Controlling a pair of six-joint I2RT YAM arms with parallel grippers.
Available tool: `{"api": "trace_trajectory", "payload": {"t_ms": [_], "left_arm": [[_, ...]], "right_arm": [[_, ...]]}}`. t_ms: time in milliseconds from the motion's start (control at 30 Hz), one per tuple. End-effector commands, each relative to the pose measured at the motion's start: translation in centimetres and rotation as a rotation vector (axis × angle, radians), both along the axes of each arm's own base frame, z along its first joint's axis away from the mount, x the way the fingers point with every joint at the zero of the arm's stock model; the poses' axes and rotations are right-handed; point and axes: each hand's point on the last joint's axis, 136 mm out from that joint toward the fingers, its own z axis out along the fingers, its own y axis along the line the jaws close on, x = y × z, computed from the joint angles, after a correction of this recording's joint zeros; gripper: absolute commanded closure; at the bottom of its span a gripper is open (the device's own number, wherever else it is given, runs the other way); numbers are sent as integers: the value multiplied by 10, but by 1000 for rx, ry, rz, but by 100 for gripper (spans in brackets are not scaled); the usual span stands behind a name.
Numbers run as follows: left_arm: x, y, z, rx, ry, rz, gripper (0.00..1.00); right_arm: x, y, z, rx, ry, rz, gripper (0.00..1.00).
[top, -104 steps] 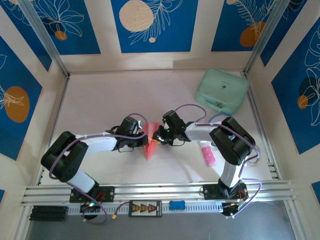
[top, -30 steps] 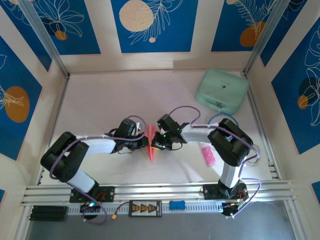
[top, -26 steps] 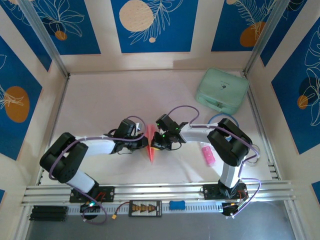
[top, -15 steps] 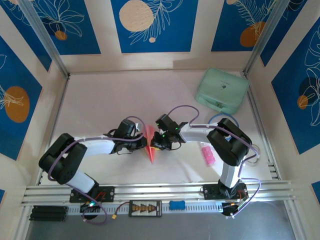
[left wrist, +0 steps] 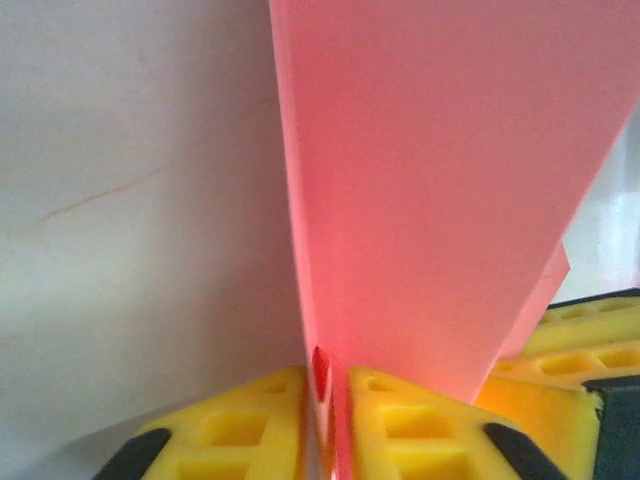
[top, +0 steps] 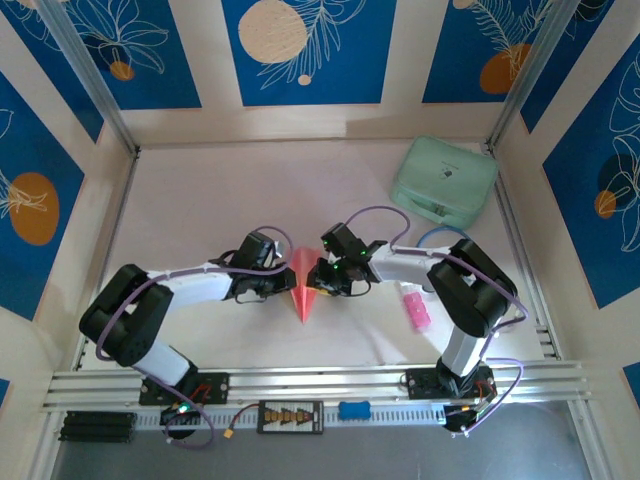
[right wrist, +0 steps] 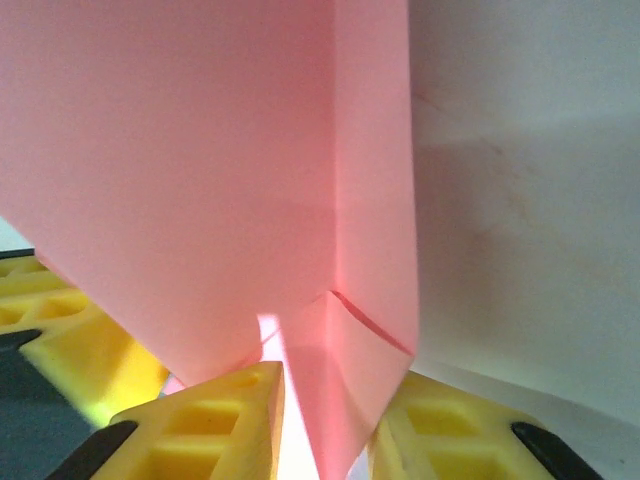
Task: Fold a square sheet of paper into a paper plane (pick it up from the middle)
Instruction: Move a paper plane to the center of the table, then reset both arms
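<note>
On the table (top: 200, 210), the right gripper (right wrist: 322, 400) is loose around the plane (top: 304, 292), likely there to press its fold, and whether the left gripper (left wrist: 327, 400) pinches the other side I cannot tell
</note>
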Motion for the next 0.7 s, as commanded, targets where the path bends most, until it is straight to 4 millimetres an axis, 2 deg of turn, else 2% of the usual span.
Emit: {"api": "trace_trajectory", "payload": {"t_ms": [0,133,167,333,433,533,667], "left_arm": [[7,4,8,27,-21,-1,75],[7,7,19,26,-51,8,72],[7,8,23,24,-64,12,69],[9,23,47,39,-163,51,64],[11,40,60,101,-232,85,59],[13,63,77,181,-325,117,56],[20,102,102,331,-476,181,43]], "right_arm": [[-2,-8,6,-5,-10,-1,69],[2,-15,12,2,-27,-14,64],[3,-17,16,7,-38,-15,62],[7,-38,37,-13,-120,-30,57],[13,-61,56,-61,-215,-44,55],[21,-92,83,-145,-367,-72,51],[42,-147,122,-301,-622,-155,40]]}}
